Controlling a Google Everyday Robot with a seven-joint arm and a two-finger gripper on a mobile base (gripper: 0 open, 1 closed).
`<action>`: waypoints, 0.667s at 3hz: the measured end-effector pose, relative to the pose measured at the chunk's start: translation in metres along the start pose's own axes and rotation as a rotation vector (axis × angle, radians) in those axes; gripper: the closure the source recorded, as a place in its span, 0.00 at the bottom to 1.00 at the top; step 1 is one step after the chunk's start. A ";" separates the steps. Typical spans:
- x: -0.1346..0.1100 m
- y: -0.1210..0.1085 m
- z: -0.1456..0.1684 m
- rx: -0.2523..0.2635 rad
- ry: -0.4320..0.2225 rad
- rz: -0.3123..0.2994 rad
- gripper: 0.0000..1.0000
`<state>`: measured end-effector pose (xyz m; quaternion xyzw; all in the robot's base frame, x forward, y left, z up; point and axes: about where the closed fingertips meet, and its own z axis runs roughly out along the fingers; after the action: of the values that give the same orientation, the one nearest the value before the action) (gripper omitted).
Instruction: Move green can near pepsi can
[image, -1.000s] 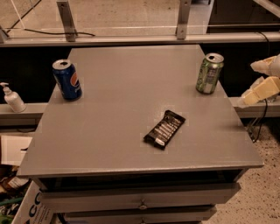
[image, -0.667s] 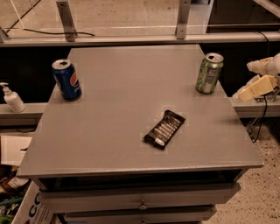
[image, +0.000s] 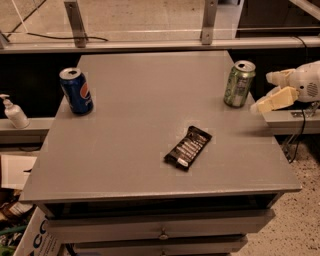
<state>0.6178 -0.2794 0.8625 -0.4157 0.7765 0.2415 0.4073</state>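
Note:
The green can (image: 238, 83) stands upright near the right edge of the grey table (image: 150, 125). The pepsi can (image: 76, 91) stands upright near the table's left edge, far from the green can. My gripper (image: 264, 91) is at the right, just beyond the table's edge, right of the green can and close to it. Its two pale fingers (image: 276, 99) are spread apart and hold nothing.
A dark snack bar wrapper (image: 188, 147) lies on the table in front of the middle. A white pump bottle (image: 13, 113) stands on a ledge left of the table. A rail and posts (image: 75, 22) run behind the table. Drawers (image: 160, 232) sit below the front edge.
My gripper has moved left, closer to the green can. The cans and the wrapper have not moved.

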 end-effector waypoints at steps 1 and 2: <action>-0.012 0.003 0.031 -0.040 -0.054 0.007 0.00; -0.017 0.003 0.043 -0.051 -0.073 0.010 0.00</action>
<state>0.6398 -0.2394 0.8534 -0.4130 0.7566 0.2784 0.4235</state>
